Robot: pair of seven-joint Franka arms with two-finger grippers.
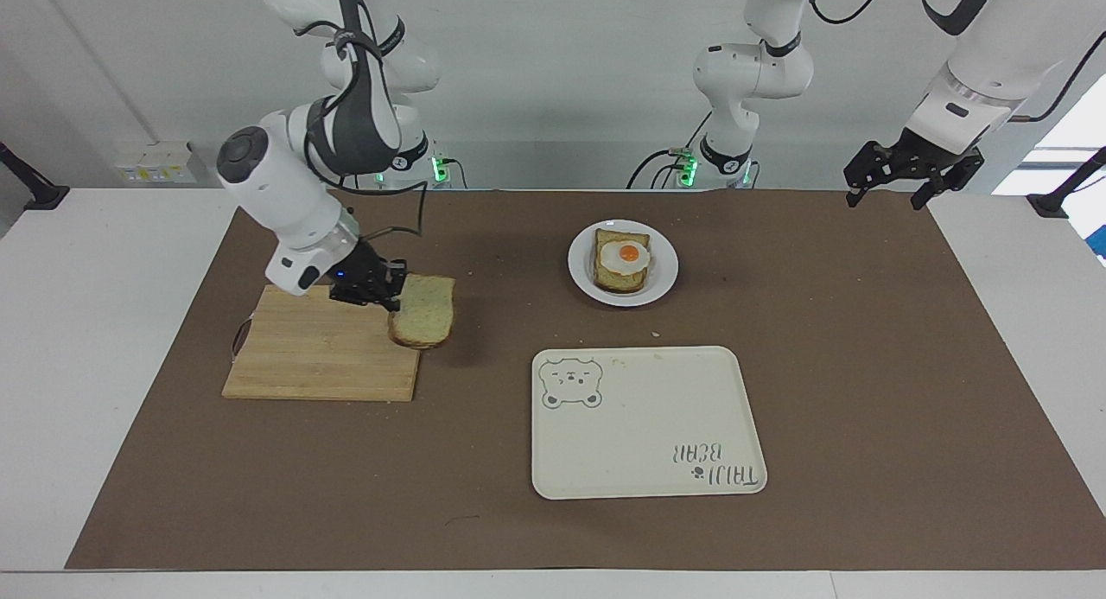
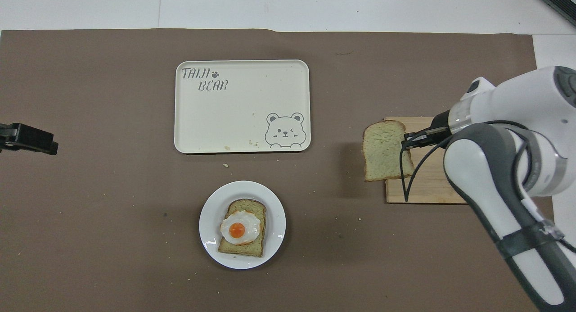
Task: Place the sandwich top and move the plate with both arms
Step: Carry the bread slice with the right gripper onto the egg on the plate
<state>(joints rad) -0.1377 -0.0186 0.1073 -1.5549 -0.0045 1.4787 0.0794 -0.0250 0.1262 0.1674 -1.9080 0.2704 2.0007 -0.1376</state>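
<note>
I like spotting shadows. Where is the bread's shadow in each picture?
Facing view: the bread slice, held in the right tool, throws a soft dark patch on the brown mat just under it, beside the wooden board. Overhead view: a blurry dark patch lies on the mat beside the slice, toward the plate.

Bare brown mat (image 1: 501,279) lies open between the cutting board (image 1: 320,357) and the plate (image 1: 664,275). The cream tray (image 1: 648,426) sits farther from the robots, clear of that lane.

Looks like a robotics lab: white arms (image 1: 294,193) bolted at a plain table (image 1: 104,340), brown mat (image 1: 864,366), bare walls, trailing cables.
</note>
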